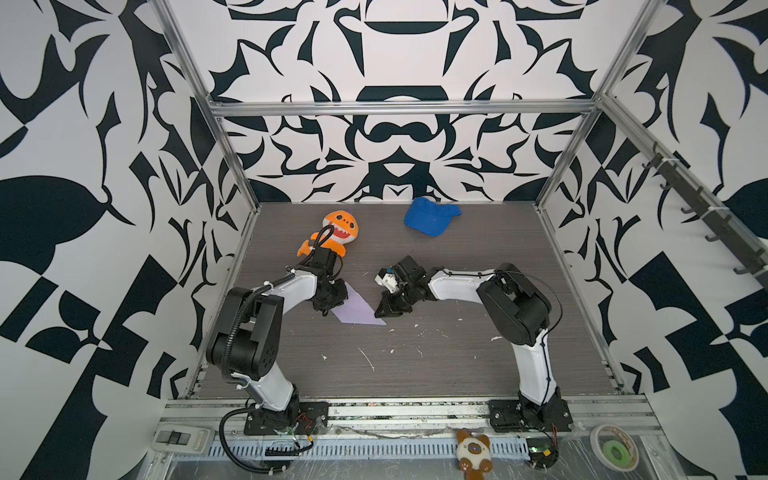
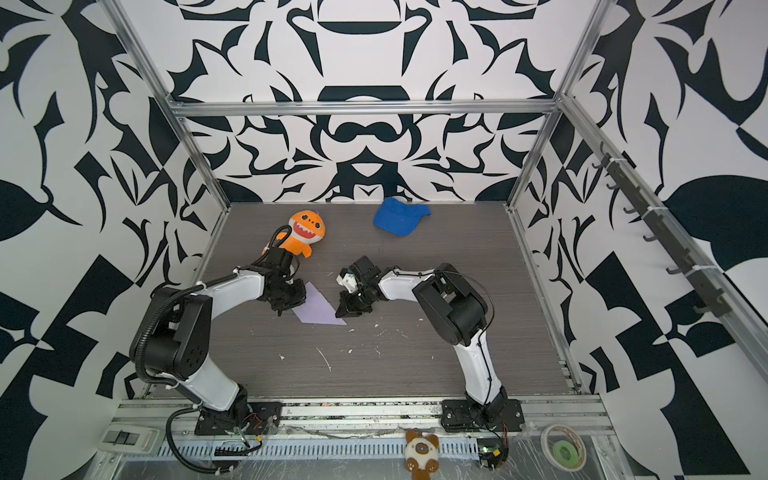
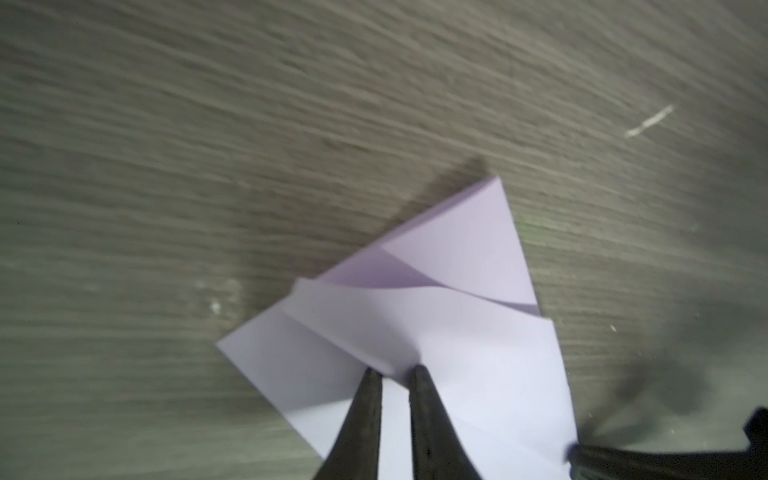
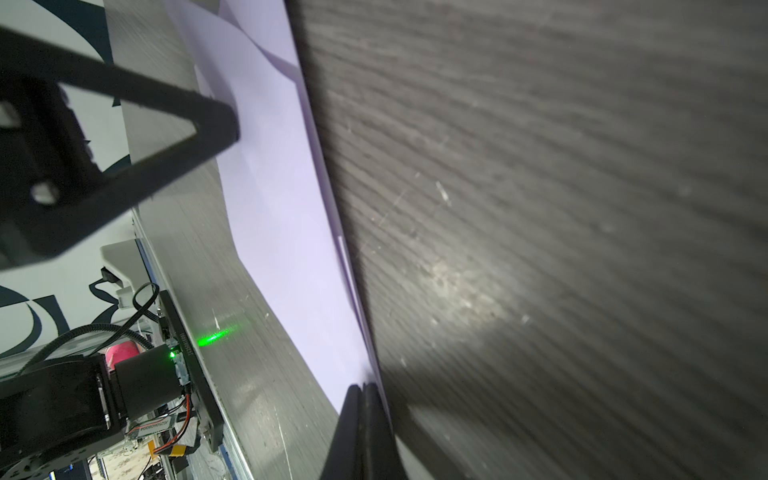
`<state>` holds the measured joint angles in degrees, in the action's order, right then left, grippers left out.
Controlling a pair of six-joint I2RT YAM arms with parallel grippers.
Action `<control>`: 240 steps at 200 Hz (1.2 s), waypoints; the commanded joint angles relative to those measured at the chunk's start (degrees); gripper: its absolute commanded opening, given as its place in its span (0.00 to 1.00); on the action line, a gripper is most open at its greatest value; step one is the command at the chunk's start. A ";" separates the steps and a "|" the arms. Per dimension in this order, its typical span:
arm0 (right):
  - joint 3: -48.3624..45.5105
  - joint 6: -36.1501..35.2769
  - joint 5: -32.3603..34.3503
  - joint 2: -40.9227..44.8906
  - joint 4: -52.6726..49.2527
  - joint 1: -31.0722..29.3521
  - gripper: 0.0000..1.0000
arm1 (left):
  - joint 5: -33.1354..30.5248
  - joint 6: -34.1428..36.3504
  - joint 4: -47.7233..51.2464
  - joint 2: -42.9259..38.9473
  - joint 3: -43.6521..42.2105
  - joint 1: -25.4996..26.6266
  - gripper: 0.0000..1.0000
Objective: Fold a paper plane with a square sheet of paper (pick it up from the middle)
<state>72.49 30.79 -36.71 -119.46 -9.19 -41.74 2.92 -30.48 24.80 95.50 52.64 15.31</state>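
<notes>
Paper (image 1: 358, 311), partly folded into a pointed wedge, lies flat on the table (image 1: 457, 361) between your two arms. Your left gripper (image 3: 397, 372) sits over its wide end, fingers a narrow gap apart; the blur hides whether they touch a crease. Your right gripper (image 4: 363, 386) is closed tight at the paper's pointed tip.
</notes>
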 commanded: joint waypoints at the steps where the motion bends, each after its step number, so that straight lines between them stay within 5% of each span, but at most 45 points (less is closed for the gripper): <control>1: -1.21 -1.41 8.62 -3.42 -8.71 0.34 0.00 | -6.30 0.64 4.55 2.63 2.16 -1.12 0.18; 71: -1.91 -1.53 9.13 -3.06 -8.74 0.25 0.00 | -11.88 0.08 9.52 7.91 6.55 -1.87 0.10; 172: -2.19 -1.08 9.10 -3.03 -7.68 -0.11 0.00 | -23.65 -1.84 18.91 10.10 14.78 -3.05 0.13; 208: -2.35 -0.99 9.32 -2.88 -7.60 -0.28 0.00 | -16.13 -3.09 17.69 0.32 13.19 -2.13 0.15; 240: -2.35 -0.86 9.88 -2.73 -7.94 -0.28 0.00 | -7.40 -3.92 13.02 -7.46 7.70 4.24 0.17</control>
<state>72.69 30.24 -36.29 -119.52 -9.47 -41.89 -12.19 -33.19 39.18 93.01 63.81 14.81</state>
